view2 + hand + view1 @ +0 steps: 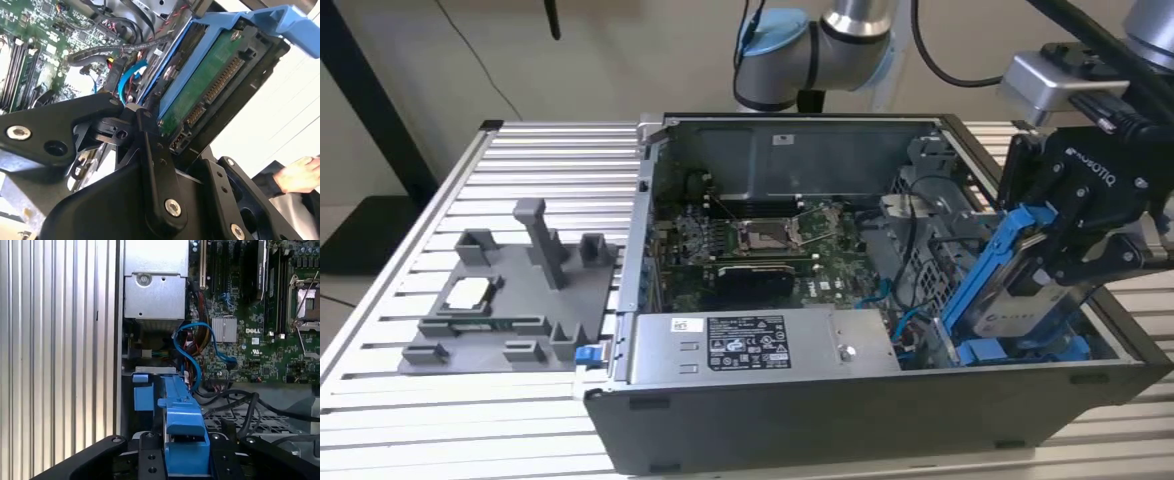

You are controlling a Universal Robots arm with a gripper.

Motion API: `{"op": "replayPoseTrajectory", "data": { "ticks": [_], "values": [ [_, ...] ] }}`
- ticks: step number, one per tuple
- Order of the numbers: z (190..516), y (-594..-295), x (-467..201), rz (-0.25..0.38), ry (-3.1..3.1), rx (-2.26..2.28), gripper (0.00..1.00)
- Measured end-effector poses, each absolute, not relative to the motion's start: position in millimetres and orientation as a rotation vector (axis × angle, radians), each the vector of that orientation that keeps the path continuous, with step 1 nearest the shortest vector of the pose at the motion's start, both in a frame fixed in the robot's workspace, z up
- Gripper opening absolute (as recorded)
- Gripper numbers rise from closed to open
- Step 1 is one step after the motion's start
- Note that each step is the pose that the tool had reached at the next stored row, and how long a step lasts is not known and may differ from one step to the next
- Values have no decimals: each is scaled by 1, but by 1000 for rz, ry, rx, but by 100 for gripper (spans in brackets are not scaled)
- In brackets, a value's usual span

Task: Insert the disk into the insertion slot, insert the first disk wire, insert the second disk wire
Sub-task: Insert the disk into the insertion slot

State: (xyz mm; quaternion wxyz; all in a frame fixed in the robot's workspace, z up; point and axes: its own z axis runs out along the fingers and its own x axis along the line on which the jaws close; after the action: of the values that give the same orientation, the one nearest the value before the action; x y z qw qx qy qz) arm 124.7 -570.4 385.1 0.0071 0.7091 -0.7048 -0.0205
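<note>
Disk, silver-grey and blue-framed, leans clamped in pincer.

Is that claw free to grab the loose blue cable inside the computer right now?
Probably not. The claw is shut on the disk in its blue carrier, so it has no free grip. The blue cable itself lies uncovered in the open case, near the disk's lower end.

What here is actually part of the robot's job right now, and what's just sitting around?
In the job: the disk in its blue carrier, held by the gripper; the open computer case; the blue cable inside, probably a disk wire.

Lying about: the grey plastic fixture beside the case; the power-supply box; a person's hand.
</note>
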Motion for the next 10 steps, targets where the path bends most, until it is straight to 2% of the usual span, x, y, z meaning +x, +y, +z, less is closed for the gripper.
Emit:
{"op": "replayPoseTrajectory", "data": {
  "ticks": [3,4,10],
  "values": [
    [381,-570,124,-64,-2204,2217,34],
    [381,-570,124,-64,-2204,2217,40],
    [388,-569,124,-64,-2204,2217,40]
  ]
}}
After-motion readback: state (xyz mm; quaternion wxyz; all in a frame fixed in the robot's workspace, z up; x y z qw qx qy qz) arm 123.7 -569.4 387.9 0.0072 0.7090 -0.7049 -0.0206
